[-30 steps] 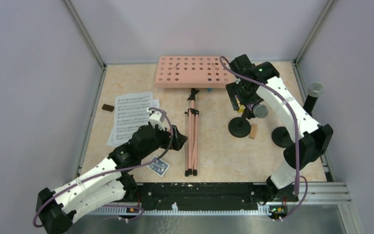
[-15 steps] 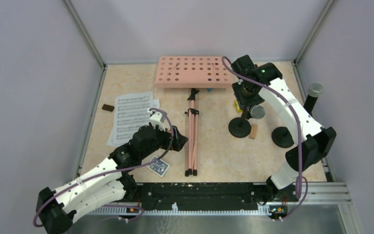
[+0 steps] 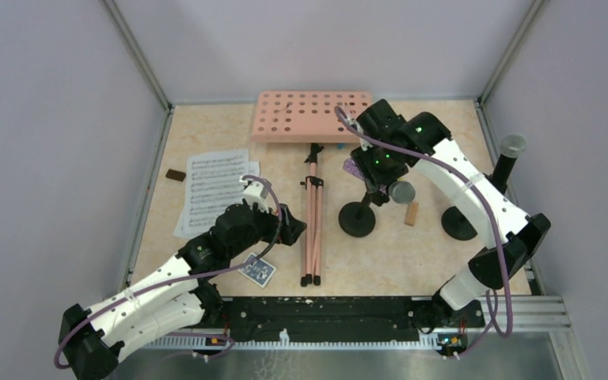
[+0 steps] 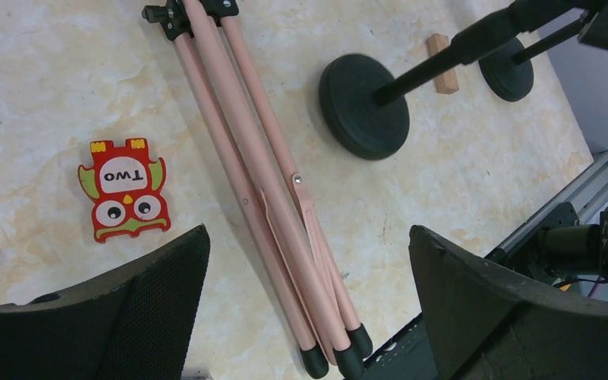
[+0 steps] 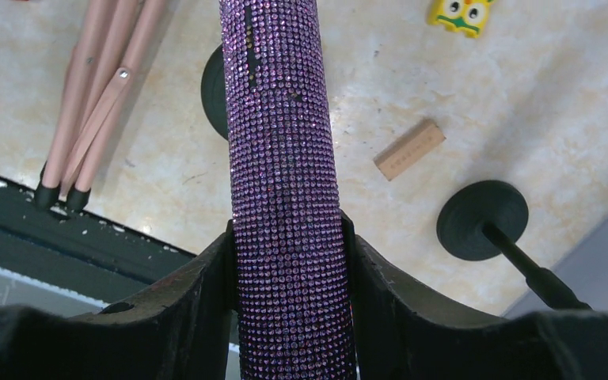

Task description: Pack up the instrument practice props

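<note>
My right gripper [image 5: 289,237] is shut on the purple-glitter microphone [image 5: 281,142], whose grey head [image 3: 401,191] points to the right. The mic still sits in its black round-based holder [image 3: 357,219], right of the tripod legs. Further right, the black microphone [image 3: 511,154] stands in the second holder [image 3: 461,222]. At the back lies the salmon-pink music rack [image 3: 310,116], its folded tripod legs [image 3: 312,226] running toward me. White sheet-music pages [image 3: 212,188] lie at the left. My left gripper [image 4: 309,237] stands open just above the legs [image 4: 277,206], holding nothing.
A blue card pack [image 3: 256,271] lies near the left arm. A wooden block [image 3: 411,214] lies between the two holders. An owl toy [image 4: 124,190] sits left of the legs and a yellow toy [image 5: 461,14] beyond the mic. A small brown block [image 3: 176,175] lies far left.
The right gripper closed on the purple microphone and moved left toward the tripod legs, taking the mic and its holder along. The left arm has not moved.
</note>
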### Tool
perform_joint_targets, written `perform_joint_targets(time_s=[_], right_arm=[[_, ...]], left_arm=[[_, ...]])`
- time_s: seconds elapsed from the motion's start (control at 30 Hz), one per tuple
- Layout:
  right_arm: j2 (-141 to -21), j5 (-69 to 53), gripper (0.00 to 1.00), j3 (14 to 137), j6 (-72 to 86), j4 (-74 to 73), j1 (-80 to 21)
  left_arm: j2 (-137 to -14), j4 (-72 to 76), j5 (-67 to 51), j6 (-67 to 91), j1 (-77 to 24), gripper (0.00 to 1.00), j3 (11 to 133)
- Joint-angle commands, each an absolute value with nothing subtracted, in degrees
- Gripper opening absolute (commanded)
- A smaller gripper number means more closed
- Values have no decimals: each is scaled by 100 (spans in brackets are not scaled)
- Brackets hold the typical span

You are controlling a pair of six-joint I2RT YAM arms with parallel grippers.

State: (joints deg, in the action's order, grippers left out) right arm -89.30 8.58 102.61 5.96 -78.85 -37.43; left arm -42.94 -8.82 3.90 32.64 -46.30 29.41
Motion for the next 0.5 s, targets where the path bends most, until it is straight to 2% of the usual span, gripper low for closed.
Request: perform_joint_targets(time_s=[0.0, 0.2, 0.47], right_arm=[[-9090, 1005, 0, 10780, 528, -7614, -4083], [-9639, 1293, 1, 11363, 573, -7380, -4401], [-9703, 1390, 48, 10812, 589, -7153, -4437]], left_arm=[[-4339, -473, 246, 3257, -4638, 99, 3013], [-4312, -503, 157, 3342, -4640, 99, 2977], [-4359, -227, 82, 3442, -4642, 99, 2905]])
